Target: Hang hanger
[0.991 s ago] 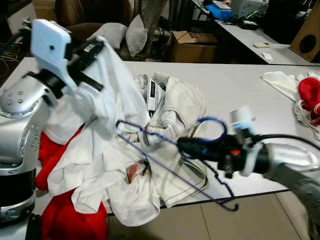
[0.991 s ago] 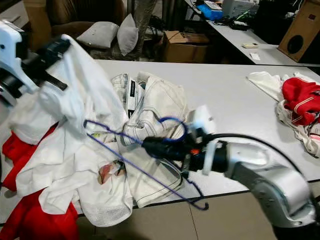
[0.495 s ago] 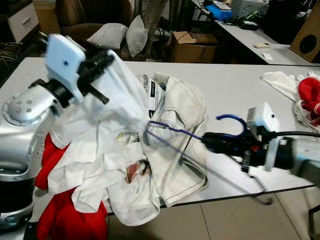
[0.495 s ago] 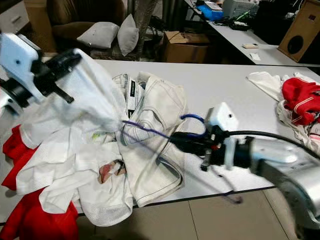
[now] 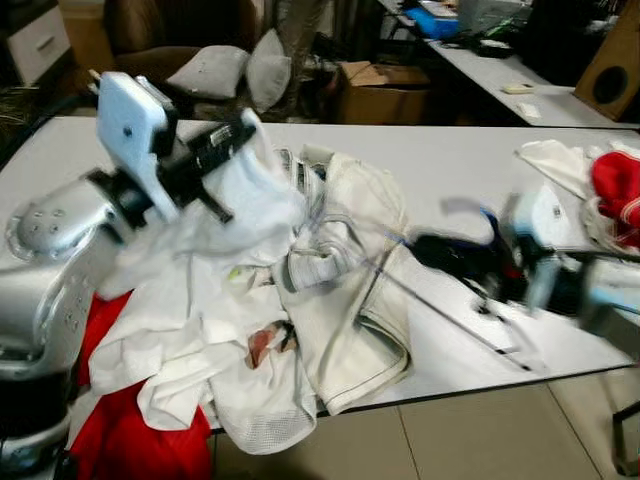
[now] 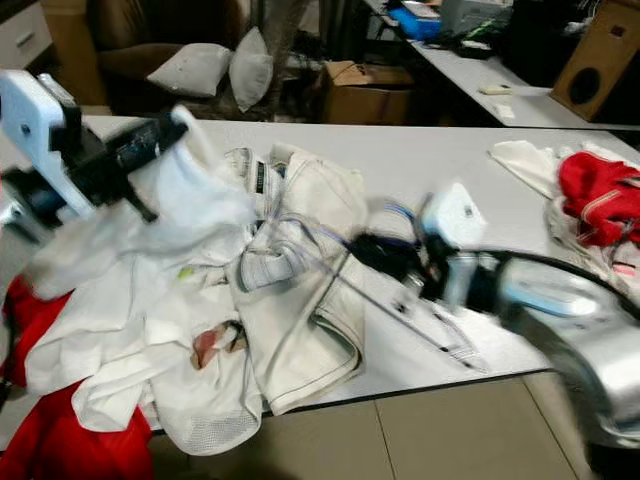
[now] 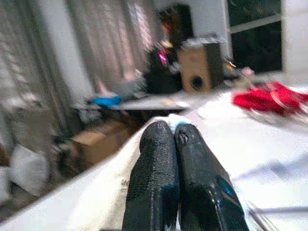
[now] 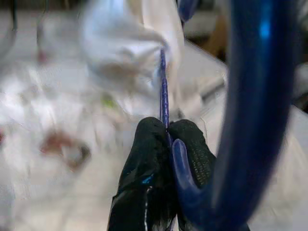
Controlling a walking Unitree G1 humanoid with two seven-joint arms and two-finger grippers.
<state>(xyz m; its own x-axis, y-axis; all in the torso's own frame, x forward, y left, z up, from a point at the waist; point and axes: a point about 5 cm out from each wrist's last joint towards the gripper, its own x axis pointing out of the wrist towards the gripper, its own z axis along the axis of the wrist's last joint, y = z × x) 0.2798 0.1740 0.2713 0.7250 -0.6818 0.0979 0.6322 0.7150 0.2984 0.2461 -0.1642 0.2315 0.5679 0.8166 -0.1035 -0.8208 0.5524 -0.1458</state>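
The right gripper (image 8: 166, 144), pinched on the blue hanger (image 8: 255, 96), has pulled away from the shirt (image 5: 240, 200) (clamped in the left gripper (image 7: 175, 139)), so threading is undone.

A heap of white garments (image 5: 300, 290) and a red cloth (image 5: 140, 440) covers the table's (image 5: 450, 150) left half and spills over its front edge. Bare tabletop lies along the back edge and between the heap and the red-and-white clothes (image 5: 600, 190) at the right edge.
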